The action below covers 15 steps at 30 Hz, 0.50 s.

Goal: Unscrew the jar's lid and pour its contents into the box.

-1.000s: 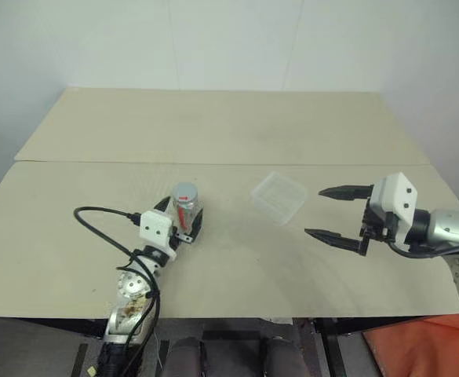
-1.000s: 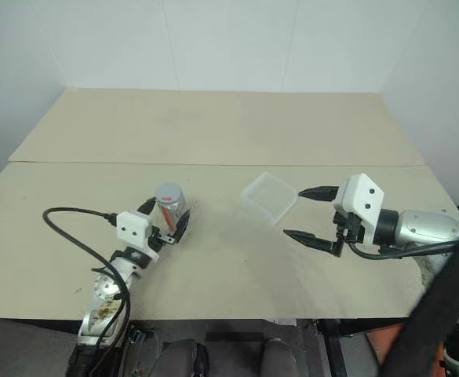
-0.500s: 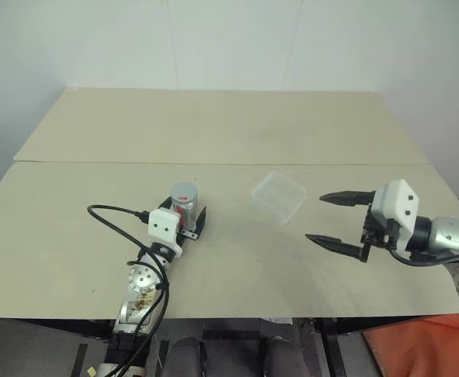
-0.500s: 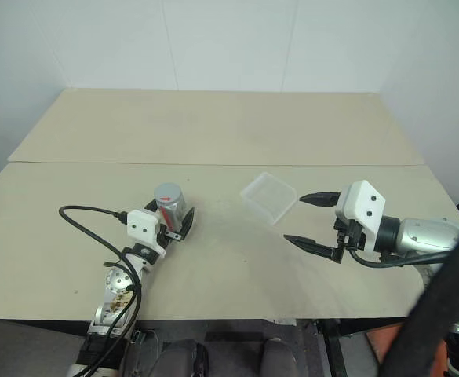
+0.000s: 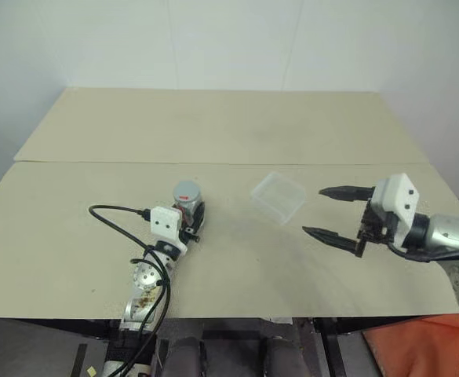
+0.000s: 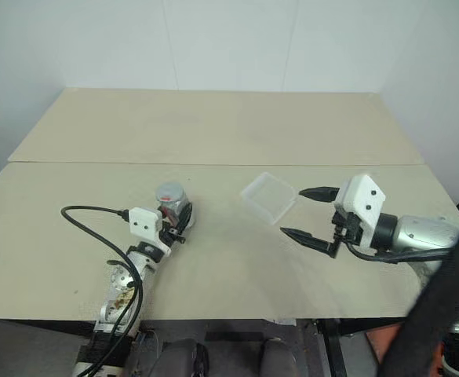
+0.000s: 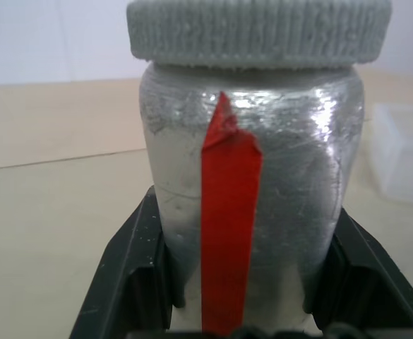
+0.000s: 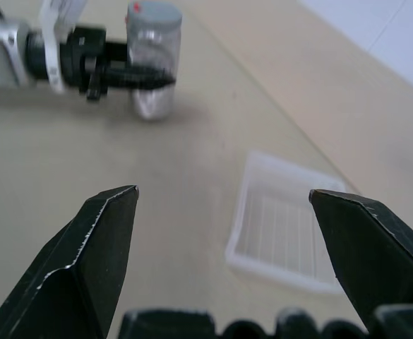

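With the left gripper (image 5: 191,225) clamped on the jar (image 5: 185,206) at centre-left of the bench (image 5: 237,126), the wide-open right gripper (image 5: 332,213), beside the box (image 5: 278,196), should close squarely on the lid (image 7: 259,32).

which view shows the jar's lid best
The left wrist view: the lid is close up, its ribbed edge clear, screwed on the jar. The eye views give a small grey disc from above; the right wrist view shows it distant.
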Tool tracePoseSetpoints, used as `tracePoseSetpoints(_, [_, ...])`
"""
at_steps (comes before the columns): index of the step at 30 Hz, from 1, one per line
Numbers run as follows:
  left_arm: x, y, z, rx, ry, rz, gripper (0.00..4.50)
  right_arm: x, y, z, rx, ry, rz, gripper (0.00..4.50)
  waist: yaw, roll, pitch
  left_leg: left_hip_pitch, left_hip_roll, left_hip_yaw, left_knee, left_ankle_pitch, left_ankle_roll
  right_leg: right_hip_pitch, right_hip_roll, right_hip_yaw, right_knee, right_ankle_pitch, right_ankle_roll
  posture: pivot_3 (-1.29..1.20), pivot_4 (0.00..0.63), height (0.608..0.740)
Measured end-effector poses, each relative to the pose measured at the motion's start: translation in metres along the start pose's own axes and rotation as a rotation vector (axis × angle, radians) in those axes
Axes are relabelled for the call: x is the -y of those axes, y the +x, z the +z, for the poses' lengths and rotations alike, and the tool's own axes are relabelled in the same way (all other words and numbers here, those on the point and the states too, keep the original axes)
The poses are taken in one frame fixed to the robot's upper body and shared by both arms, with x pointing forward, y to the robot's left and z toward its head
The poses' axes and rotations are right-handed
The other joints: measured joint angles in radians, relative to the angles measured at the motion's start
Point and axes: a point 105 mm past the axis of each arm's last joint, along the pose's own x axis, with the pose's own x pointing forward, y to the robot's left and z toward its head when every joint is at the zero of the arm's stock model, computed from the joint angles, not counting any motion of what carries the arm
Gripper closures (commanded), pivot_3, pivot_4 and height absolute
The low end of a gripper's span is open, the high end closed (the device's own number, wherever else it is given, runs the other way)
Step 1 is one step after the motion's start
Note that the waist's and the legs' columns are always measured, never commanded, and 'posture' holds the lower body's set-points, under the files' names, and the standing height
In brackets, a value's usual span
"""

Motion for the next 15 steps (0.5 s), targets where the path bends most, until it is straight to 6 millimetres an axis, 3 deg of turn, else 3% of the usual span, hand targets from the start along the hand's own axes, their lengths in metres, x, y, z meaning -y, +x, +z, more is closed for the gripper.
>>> tracePoseSetpoints(3, [0.016, 0.008, 0.011, -0.006, -0.007, -0.14, 2.48, -0.006, 0.019, 0.009, 0.076, 0.075, -0.036, 0.0, -0.001, 0.0, 0.0, 0.0, 0.0, 0.0, 0.0, 0.0, 0.0, 0.0, 0.0, 0.0, 0.0, 0.0, 0.0, 0.0, 0.15, 0.74])
tracePoseSetpoints(9, [0.058, 0.011, 0.014, -0.068, -0.002, -0.418, 2.48, -0.024, 0.06, 0.022, 0.189, 0.228, -0.121, 0.0, 0.0, 0.0, 0.0, -0.003, 0.0, 0.0, 0.0, 0.003, -0.004, -0.003, 0.0, 0.0, 0.001, 0.0, 0.0, 0.0, 0.15, 0.74])
tracePoseSetpoints(15, [0.076, 0.019, 0.025, -0.028, 0.026, -0.517, 2.48, -0.034, 0.076, 0.032, 0.215, 0.258, -0.196, 0.0, 0.0, 0.0, 0.0, -0.004, -0.001, 0.001, 0.0, 0.003, -0.004, -0.004, 0.0, 0.0, 0.0, 0.0, 0.0, 0.0, 0.15, 0.74])
